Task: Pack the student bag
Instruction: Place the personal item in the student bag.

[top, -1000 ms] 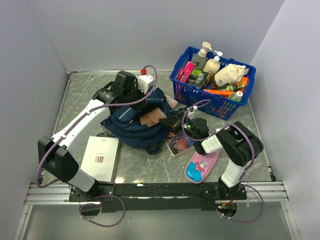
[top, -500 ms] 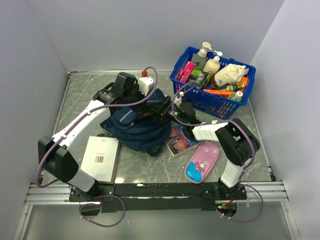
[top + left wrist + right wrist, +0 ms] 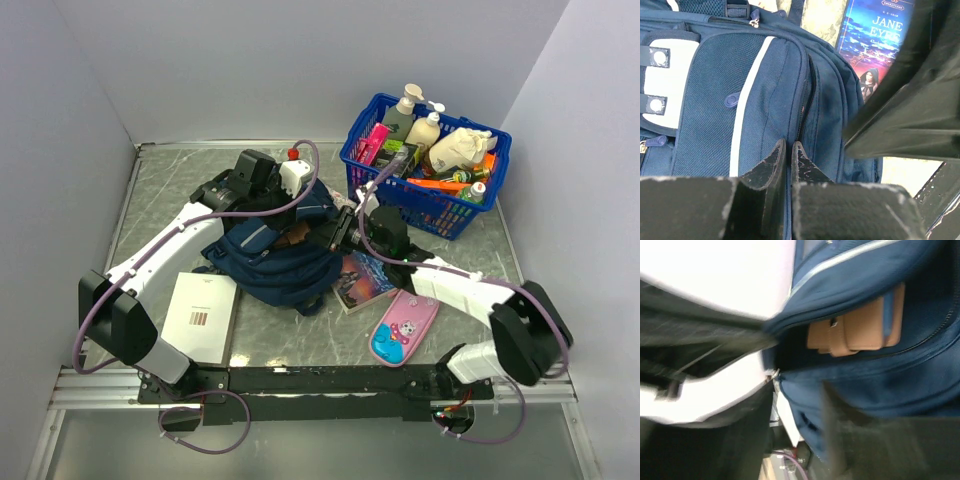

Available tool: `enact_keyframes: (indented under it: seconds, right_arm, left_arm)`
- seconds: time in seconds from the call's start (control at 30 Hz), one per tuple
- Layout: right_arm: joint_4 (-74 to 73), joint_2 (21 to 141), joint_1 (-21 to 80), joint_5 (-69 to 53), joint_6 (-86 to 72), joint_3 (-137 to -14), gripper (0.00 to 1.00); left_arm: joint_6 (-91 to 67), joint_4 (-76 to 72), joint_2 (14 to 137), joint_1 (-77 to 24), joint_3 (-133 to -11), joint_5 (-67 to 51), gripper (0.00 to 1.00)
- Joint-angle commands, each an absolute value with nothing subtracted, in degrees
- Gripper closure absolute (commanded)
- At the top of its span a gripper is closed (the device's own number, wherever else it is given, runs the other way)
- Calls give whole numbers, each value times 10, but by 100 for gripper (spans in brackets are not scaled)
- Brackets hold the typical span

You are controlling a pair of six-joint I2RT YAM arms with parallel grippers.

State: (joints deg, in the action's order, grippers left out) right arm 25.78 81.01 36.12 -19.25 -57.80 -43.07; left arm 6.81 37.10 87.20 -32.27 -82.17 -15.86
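Note:
The student bag (image 3: 270, 265) lies in the middle of the table, navy blue with white stripes (image 3: 715, 100). My left gripper (image 3: 298, 208) is shut on the fabric edge beside its zipper (image 3: 788, 150) and holds the top opening apart. A brown leather wallet (image 3: 293, 238) sits in that opening (image 3: 855, 330), with nothing gripping it. My right gripper (image 3: 330, 232) hovers at the opening's right side. Its blurred fingers stand apart over the bag's blue fabric (image 3: 800, 430), and the wallet lies beyond them.
A blue plastic basket (image 3: 372, 170) with bottles and packets stands at the back right. A "Jane Eyre" book (image 3: 365, 280) lies right of the bag (image 3: 880, 30), a pink pencil case (image 3: 405, 330) in front of it. A white book (image 3: 203, 315) lies front left.
My right arm reached left to the bag's opening with the brown wallet and its jaws came apart; the wallet now rests inside the opening. The left gripper kept its pinch.

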Motion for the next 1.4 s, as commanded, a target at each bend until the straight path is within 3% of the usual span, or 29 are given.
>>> enact_keyframes:
  seconds: [0.0, 0.07, 0.8, 1.0, 1.1, 1.13, 1.2, 1.27, 1.37]
  right_arm:
    - [173, 769, 373, -139, -470, -439, 83]
    - [158, 780, 374, -128, -460, -448, 100]
    - [157, 971, 416, -33, -485, -606, 100]
    - [147, 878, 425, 13, -464, -555, 100]
    - [129, 782, 438, 55, -425, -498, 48]
    - [110, 758, 442, 68, -408, -476, 41]
    - [100, 690, 453, 83, -393, -457, 32]
    - [64, 648, 484, 119, -361, -453, 32]
    - [19, 628, 538, 152, -328, -461, 32]
  left_arm:
    - [58, 294, 862, -333, -837, -211, 97]
    - [56, 294, 862, -332, -838, -212, 97]
    - [60, 301, 860, -333, -830, -238, 97]
    - [55, 298, 854, -332, -814, -250, 93]
    - [44, 294, 862, -331, -811, -266, 82]
    - [42, 296, 867, -330, -813, -271, 79]
    - [35, 302, 881, -328, -822, -286, 67]
    - [32, 305, 892, -317, -829, -304, 54]
    - [22, 316, 910, -280, -851, -344, 45]
